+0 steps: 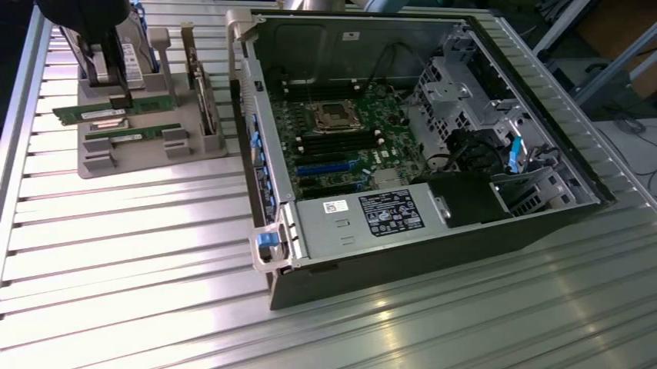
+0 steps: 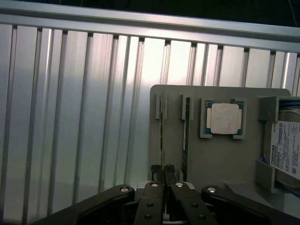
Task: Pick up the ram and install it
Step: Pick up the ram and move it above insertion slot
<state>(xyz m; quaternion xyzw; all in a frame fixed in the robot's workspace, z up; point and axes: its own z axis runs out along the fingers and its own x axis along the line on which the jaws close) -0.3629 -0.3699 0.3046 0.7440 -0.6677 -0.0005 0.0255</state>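
Our fingers (image 2: 155, 174) are pinching almost shut on the ram (image 2: 162, 136), which is held up above the grey holder (image 2: 225, 161). Gripping it near the middle, we are hardly risking it tilting, jamming, or bumping its twin (image 2: 186, 126).

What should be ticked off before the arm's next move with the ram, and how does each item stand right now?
1. Gripper closed on the ram: ok, fingers on either side of the stick.
2. Ram lifted out of the grey holder: ok, it hangs clear above the clips.
3. Twin stick apart from the fingers: ok, it stands in its own slot alongside.
4. Computer case open, motherboard exposed: ok.
5. Memory slots free to take the stick: ok, they are empty.
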